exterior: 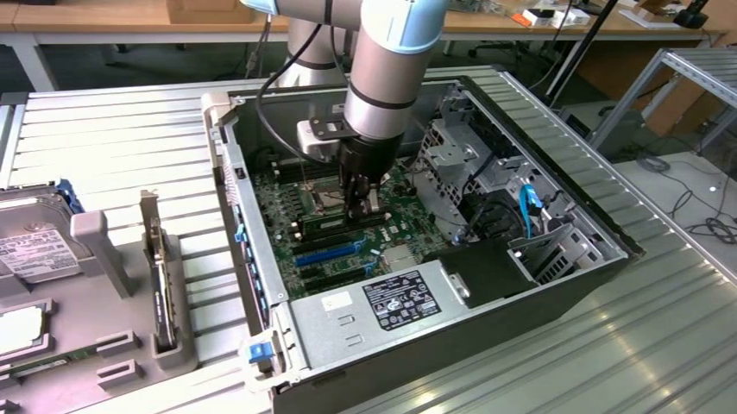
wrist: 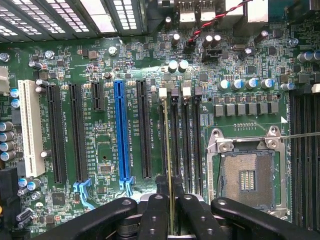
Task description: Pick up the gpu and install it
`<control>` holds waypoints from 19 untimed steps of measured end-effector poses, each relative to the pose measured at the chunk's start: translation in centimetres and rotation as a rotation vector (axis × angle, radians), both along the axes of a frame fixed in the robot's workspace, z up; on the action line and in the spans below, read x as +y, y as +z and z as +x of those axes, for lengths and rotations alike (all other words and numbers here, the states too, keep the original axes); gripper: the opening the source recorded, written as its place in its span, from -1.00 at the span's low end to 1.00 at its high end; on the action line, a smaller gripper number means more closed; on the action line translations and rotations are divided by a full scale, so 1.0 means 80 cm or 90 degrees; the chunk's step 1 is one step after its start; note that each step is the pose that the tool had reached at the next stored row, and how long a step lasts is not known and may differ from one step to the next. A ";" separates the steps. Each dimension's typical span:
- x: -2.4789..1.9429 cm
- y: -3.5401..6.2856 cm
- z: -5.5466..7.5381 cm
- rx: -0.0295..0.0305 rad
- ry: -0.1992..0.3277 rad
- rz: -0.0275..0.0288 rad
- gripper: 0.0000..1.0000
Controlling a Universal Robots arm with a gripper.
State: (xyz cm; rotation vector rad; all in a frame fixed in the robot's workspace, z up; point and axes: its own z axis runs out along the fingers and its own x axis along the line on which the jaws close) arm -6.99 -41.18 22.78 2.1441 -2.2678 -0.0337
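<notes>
Inside the open computer case point(exterior: 248, 259) my gripper point(exterior: 362, 207) hangs low over the motherboard. It is shut on a thin memory stick that the wrist view catches edge-on as a narrow line between the black fingers point(wrist: 155, 215). The stick runs along the outermost of the black memory slots point(wrist: 184, 135), beside the empty processor socket point(wrist: 247, 175). I cannot tell whether its lower edge touches that slot.
A long blue slot point(wrist: 120, 130), black slots and a white slot point(wrist: 29, 125) lie beside the memory slots. The power supply point(exterior: 392, 302) and drive cage point(exterior: 461, 155) crowd the case. A grey holder with a dark card point(exterior: 155, 276) stands outside, at the exterior view's left.
</notes>
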 end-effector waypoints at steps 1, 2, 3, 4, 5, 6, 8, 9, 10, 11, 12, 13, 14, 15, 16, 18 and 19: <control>0.0000 0.000 0.000 0.0002 0.000 0.0000 -0.72; 0.0000 0.000 0.000 0.0002 0.001 0.0000 -0.72; 0.0000 0.000 0.000 0.0002 0.001 0.0000 -0.72; 0.0000 0.000 0.000 0.0004 0.002 0.0000 -0.72; 0.0000 0.000 0.000 0.0006 0.002 0.0000 -0.72; 0.0000 0.000 0.000 0.0007 0.002 0.0000 -0.72; 0.0000 0.000 0.000 0.0016 0.003 0.0000 -0.72; 0.0000 0.000 0.000 0.0017 0.003 0.0000 -0.72; 0.0000 0.000 0.000 0.0017 0.003 0.0000 -0.72; 0.0001 -0.001 0.000 0.0017 0.003 0.0000 -0.72; 0.0002 -0.001 0.000 0.0017 0.003 0.0000 -0.72; 0.0005 -0.001 0.000 0.0017 0.003 0.0001 -0.72; 0.0008 -0.001 0.000 0.0017 0.003 0.0001 -0.72; 0.0012 -0.001 0.000 0.0017 0.003 0.0000 -0.72; 0.0014 -0.001 0.000 0.0017 0.003 0.0000 -0.72; 0.0020 -0.002 0.000 0.0017 0.003 0.0001 -0.72; 0.0025 -0.002 0.000 0.0017 0.003 0.0000 -0.72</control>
